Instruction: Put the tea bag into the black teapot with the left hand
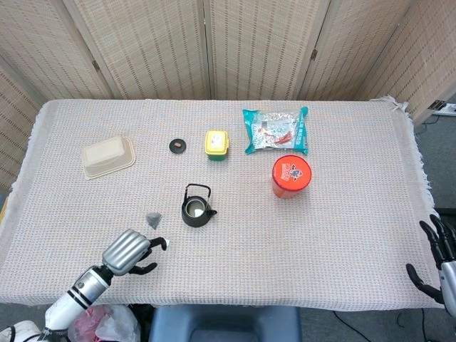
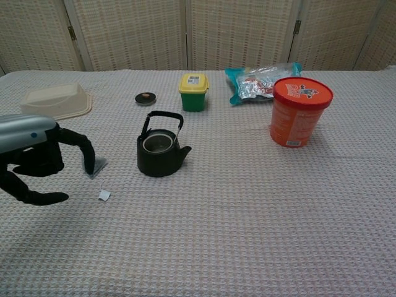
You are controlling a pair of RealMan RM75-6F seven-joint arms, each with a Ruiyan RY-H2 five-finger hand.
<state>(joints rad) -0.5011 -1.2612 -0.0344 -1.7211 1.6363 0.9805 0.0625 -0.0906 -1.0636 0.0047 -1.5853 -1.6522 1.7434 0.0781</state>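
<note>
The black teapot [image 1: 197, 209] [image 2: 161, 154] stands upright at mid-table with its handle raised and no lid on it. Left of it the small grey tea bag [image 1: 154, 219] [image 2: 97, 166] lies on the cloth, its white tag [image 2: 104, 195] a little nearer me. My left hand [image 1: 132, 251] [image 2: 37, 154] hovers just in front and to the left of the bag, holding nothing, fingers partly closed. One fingertip [image 2: 88, 162] points down beside the bag; I cannot tell whether it touches. My right hand [image 1: 438, 260] hangs open off the table's right edge.
The teapot's round lid [image 1: 177, 145] [image 2: 145, 98] lies behind the pot. Further back are a yellow-lidded green box [image 1: 217, 144] [image 2: 193, 91], a teal snack bag [image 1: 276, 130] [image 2: 263, 80], an orange tub [image 1: 291, 176] [image 2: 299, 111] and a beige lidded tray [image 1: 107, 157] [image 2: 54, 100].
</note>
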